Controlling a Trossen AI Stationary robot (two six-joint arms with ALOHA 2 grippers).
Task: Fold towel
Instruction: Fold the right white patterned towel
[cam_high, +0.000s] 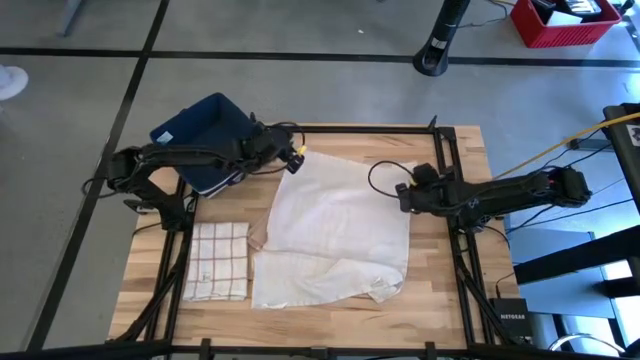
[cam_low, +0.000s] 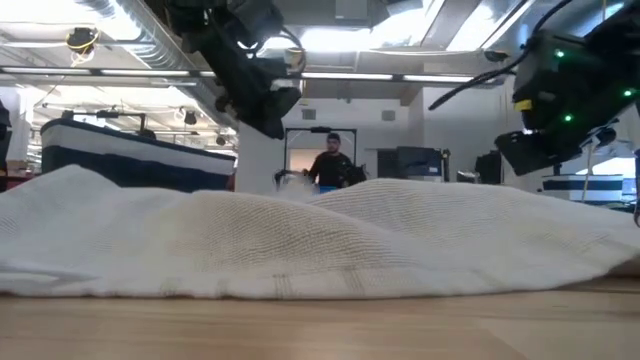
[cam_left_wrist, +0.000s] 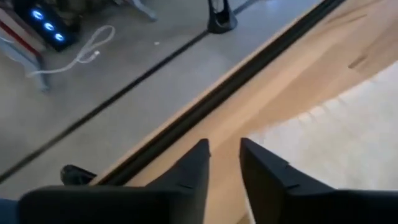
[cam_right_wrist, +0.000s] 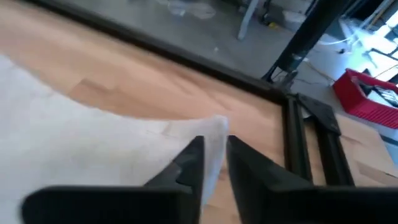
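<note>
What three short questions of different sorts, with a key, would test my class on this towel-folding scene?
1. True or false: the white towel is already folded into a neat small square.
2. Multiple choice: what lies on the wooden table beside the white towel, on the left arm's side? A) a folded checked cloth B) a red crate C) a book
3. Fill the gap: the blue bin sits at the table's far corner under the ___ arm.

The left gripper hovers by one far towel corner, and the right gripper is at the towel's edge.

Key:
1. False: it lies spread out and rumpled.
2. A
3. left
</note>
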